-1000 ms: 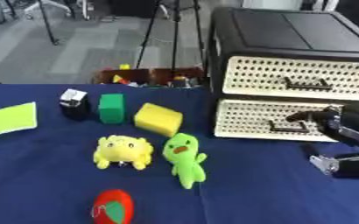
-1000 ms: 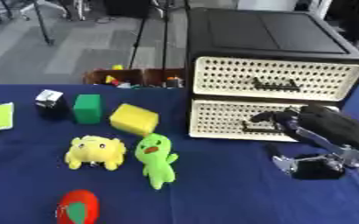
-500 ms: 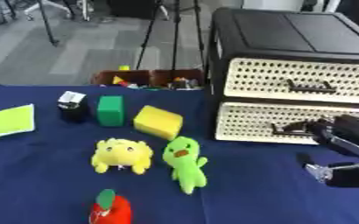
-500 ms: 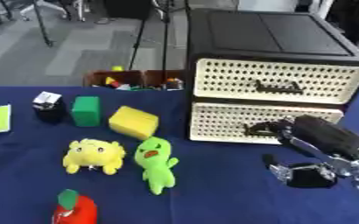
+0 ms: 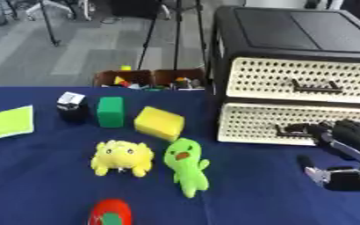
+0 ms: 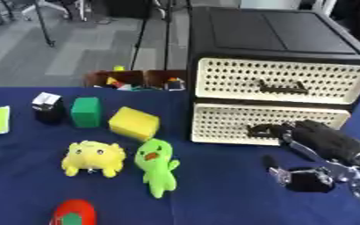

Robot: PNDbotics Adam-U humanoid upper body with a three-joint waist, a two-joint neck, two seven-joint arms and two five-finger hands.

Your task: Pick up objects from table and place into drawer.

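My right hand (image 6: 327, 143) reaches in from the right, its fingers curled on the dark handle (image 6: 261, 130) of the lower drawer (image 6: 229, 123) of a black cabinet (image 5: 290, 35). The thumb (image 6: 294, 176) hangs below, just above the cloth. On the blue table lie a yellow plush (image 5: 121, 157), a green plush bird (image 5: 186, 165), a yellow sponge block (image 5: 159, 123), a green block (image 5: 110, 111), a small black-and-white cube (image 5: 71, 105), a red toy with a green patch (image 5: 111, 212) and a lime-yellow flat piece (image 5: 6, 123). The left hand is out of sight.
The upper drawer (image 5: 302, 82) is closed. Behind the table's far edge stands a brown box of small coloured items (image 5: 149, 80), with tripod legs on the grey floor. Bare blue cloth (image 5: 260, 193) lies between the plush toys and my hand.
My right hand has sunk a little and turned while its fingers stay at the lower drawer's handle. The toys have not moved.
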